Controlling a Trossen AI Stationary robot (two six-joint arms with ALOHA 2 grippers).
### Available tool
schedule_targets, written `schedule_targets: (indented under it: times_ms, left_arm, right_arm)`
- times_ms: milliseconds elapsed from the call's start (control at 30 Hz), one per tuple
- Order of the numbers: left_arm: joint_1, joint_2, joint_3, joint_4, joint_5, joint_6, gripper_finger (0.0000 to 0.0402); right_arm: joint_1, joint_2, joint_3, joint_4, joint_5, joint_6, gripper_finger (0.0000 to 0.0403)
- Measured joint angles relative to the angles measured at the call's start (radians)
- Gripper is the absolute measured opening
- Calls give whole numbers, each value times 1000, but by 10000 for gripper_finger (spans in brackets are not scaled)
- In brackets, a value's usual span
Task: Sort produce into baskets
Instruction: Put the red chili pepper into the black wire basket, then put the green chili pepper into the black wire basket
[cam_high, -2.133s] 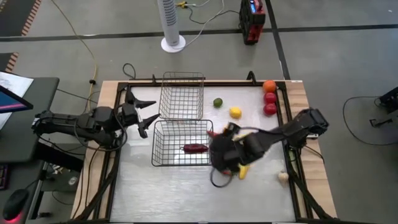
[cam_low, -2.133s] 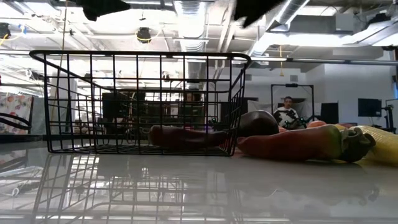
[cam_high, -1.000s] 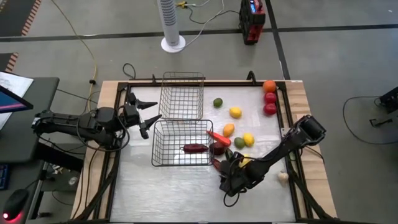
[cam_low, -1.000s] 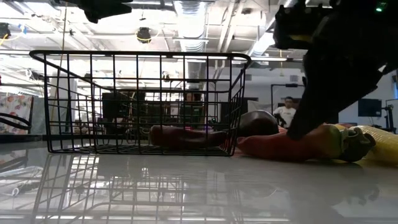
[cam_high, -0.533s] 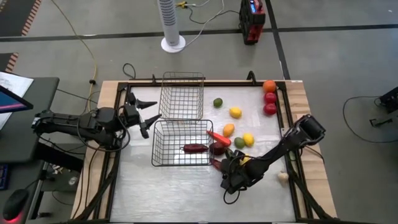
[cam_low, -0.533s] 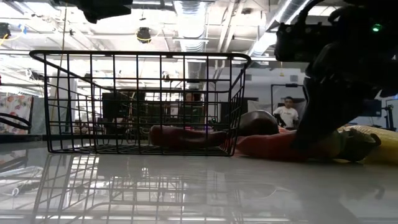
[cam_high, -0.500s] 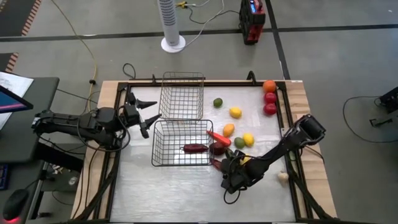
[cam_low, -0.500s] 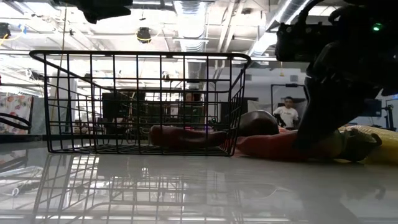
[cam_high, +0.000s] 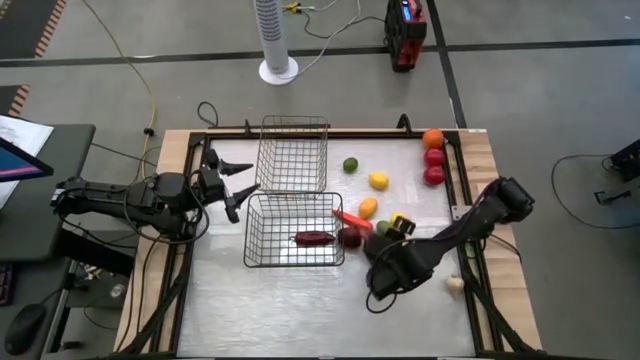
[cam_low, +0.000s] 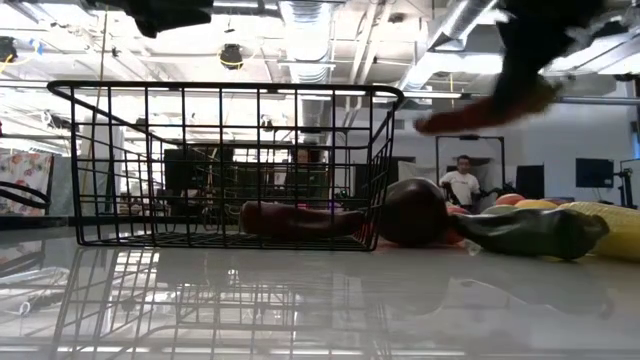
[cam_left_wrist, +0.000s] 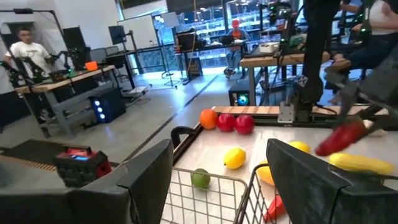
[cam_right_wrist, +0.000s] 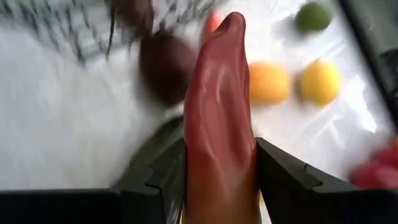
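A: What do the right gripper's (cam_right_wrist: 219, 168) fingers (cam_right_wrist: 166, 171) have?

B: They are clamped on a long red pepper (cam_right_wrist: 219, 118), one finger on each side of it, and the pepper sticks out forward past them. In the low view the pepper (cam_low: 478, 114) hangs in the air, clear of the desk (cam_low: 300, 300).

A: And where is that gripper over the desk?

B: From above, the right gripper (cam_high: 385, 270) is just off the near right corner of the darker basket (cam_high: 293, 230), its arm reaching in from the desk's right edge.

A: What lies under it?

B: A dark purple round piece (cam_low: 412, 212) sits just outside the darker basket's wall, and a long dark green piece (cam_low: 525, 232) lies beside it with a long yellow one (cam_low: 618, 228) at its far end. I cannot tell whether they touch.

A: Anything in the baskets?

B: One long dark red piece (cam_high: 313, 238) lies on the floor of the darker basket. The silvery basket (cam_high: 292, 155) stands just behind it.

A: The rest of the produce?

B: A green round one (cam_high: 350, 165), a yellow one (cam_high: 378, 181) and an orange one (cam_high: 368, 208) are spread on the desk to the right of the baskets. At the far right corner an orange (cam_high: 432, 138) and two red ones (cam_high: 434, 166) sit in a row.

A: The left arm?

B: The left gripper (cam_high: 232, 182) hovers at the desk's left edge beside the baskets, fingers (cam_left_wrist: 149, 177) apart and holding nothing.
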Motion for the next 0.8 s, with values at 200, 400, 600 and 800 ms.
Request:
schedule_targets:
  times_ms: [200, 400, 600, 800]
  left_arm:
    - [0, 0, 0, 2, 1, -1, 249]
    - [0, 0, 0, 1, 1, -3, 249]
    - [0, 0, 0, -3, 1, -6, 249]
    - [0, 0, 0, -13, 2, -9, 249]
  right_arm:
    - [-78, -2, 70, 323, 32, -346, 197]
    - [-169, -2, 70, 712, -3, -655, 221]
    - [-261, -1, 70, 752, -142, -697, 259]
    - [-266, -11, 70, 541, -146, -565, 276]
